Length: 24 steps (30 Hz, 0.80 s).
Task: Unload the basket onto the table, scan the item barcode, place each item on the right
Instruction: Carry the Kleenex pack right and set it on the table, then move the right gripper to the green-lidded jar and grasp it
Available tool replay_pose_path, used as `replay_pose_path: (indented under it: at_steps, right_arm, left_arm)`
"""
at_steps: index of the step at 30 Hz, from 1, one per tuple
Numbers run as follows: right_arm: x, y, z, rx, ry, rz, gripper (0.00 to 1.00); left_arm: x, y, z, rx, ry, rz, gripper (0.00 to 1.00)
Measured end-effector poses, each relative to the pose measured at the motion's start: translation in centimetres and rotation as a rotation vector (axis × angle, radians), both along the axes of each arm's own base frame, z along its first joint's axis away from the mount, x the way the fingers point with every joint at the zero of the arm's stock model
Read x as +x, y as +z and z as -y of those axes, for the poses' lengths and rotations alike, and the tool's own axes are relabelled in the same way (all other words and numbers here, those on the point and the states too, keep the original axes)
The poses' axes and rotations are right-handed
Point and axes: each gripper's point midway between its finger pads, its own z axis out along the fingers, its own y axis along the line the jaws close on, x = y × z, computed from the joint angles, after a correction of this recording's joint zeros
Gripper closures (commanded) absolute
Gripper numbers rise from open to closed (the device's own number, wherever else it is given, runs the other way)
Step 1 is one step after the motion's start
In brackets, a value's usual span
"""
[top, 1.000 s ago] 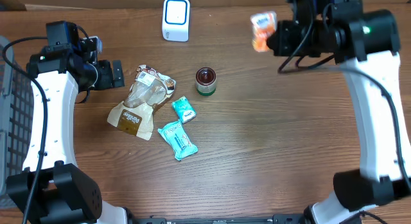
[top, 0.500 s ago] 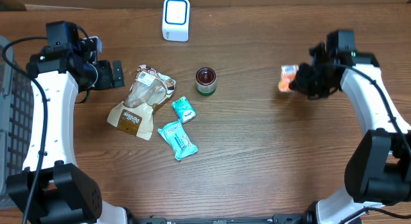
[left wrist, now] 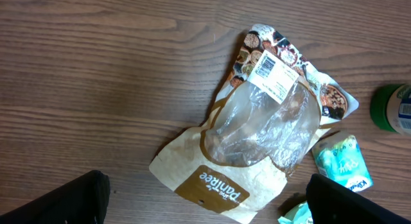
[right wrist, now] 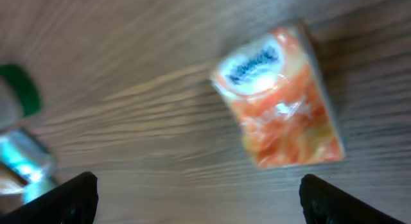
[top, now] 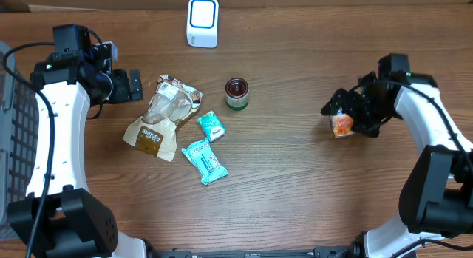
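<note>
A small orange packet [top: 341, 126] sits on the wood at the right, free of any grip. My right gripper [top: 349, 110] hovers right over it, open. In the right wrist view the blurred orange packet [right wrist: 280, 99] lies ahead of the wide-apart fingertips [right wrist: 72, 197], touching neither one. The white barcode scanner [top: 202, 21] stands at the back centre. My left gripper [top: 137, 86] is open at the left, beside a brown and clear snack bag [top: 162, 115]; from the left wrist that bag [left wrist: 263, 131] lies ahead of the open left gripper [left wrist: 205, 208].
A green-lidded jar [top: 236, 94] stands mid-table, with two teal packs [top: 205, 161] in front of it. A grey basket [top: 13, 132] fills the left edge. The right wrist view catches the jar [right wrist: 19, 89] and a teal pack [right wrist: 26, 158] at its left edge.
My right arm swung from high near the scanner down to the table at the right. Its jaws opened and the orange packet dropped out of the grip. The left arm stayed still.
</note>
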Motion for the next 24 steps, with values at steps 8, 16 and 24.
replay_pose_path:
  at_steps: [8, 16, 24]
  right_arm:
    - [1.9, 3.4, -6.4, 0.066, 0.163, 0.103, 0.0]
    - [2.6, 3.6, -18.9, 0.111, 0.38, 0.28, 0.05]
    - [1.8, -0.7, -25.7, 0.02, 0.381, 0.293, 0.39]
  left_arm:
    - [0.0, 0.0, 0.0, 0.0, 0.0, 0.0, 0.0]
    - [0.0, 0.0, 0.0, 0.0, 0.0, 0.0, 0.0]
    - [0.0, 0.0, 0.0, 0.0, 0.0, 0.0, 0.0]
